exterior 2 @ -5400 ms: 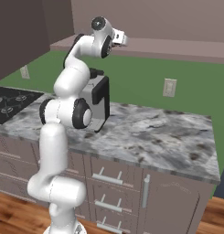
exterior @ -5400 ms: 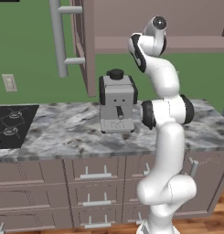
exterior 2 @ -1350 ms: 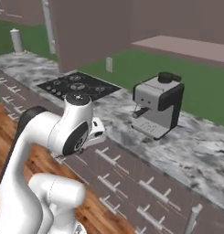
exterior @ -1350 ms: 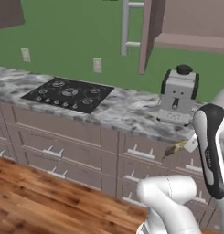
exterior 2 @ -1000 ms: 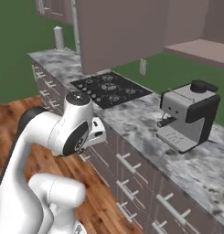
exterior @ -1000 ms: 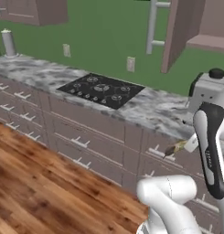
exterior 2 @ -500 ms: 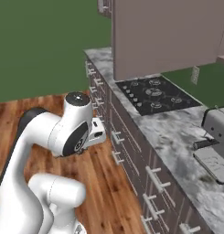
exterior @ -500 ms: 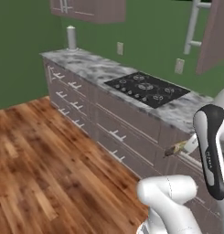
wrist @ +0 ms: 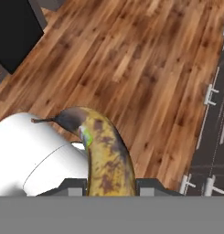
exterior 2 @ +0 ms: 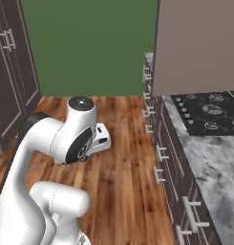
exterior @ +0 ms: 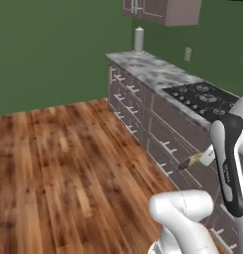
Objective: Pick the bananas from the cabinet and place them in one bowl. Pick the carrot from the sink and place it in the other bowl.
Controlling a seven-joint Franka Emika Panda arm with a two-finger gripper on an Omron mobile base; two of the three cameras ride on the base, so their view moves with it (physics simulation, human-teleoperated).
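The end effector (wrist: 110, 185) is closed on a blotched yellow banana (wrist: 102, 155), carried low beside the arm above the wooden floor (exterior: 58, 163), with the drawer fronts (exterior: 157, 134) and the marble bench (exterior: 152, 72) to its right.

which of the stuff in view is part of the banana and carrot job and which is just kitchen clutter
Part of the job:
- banana, clamped in the pincer

Just there:
- stovetop
- drawers
- white canister at the counter's far end
- wood floor
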